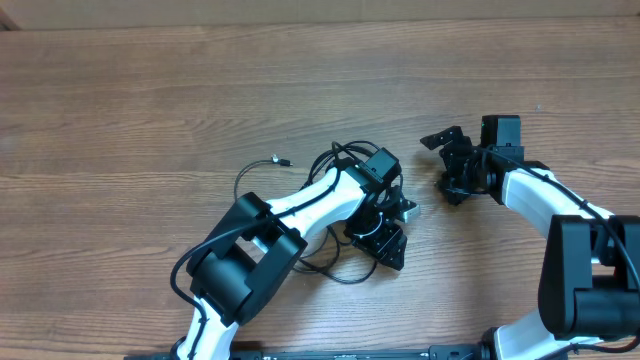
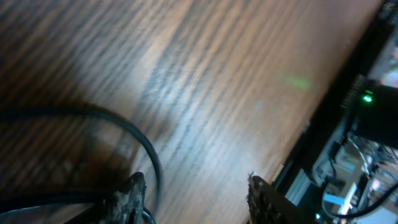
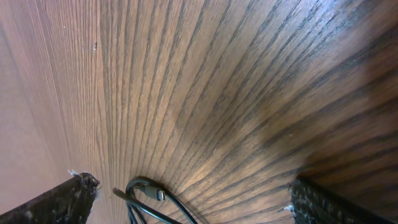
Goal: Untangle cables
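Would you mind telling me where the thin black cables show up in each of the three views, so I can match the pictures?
Overhead: the cables lie tangled near the picture's middle, with a plug end sticking out to the upper left.
Left wrist: the cables arc across the lower left.
Right wrist: the cables loop at the bottom edge, left of centre.
Shared landmark: the wood-grain table, seen in every view.

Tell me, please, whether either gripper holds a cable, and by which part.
Nothing is held: left gripper and right gripper have jaws apart, cables loose on the table.
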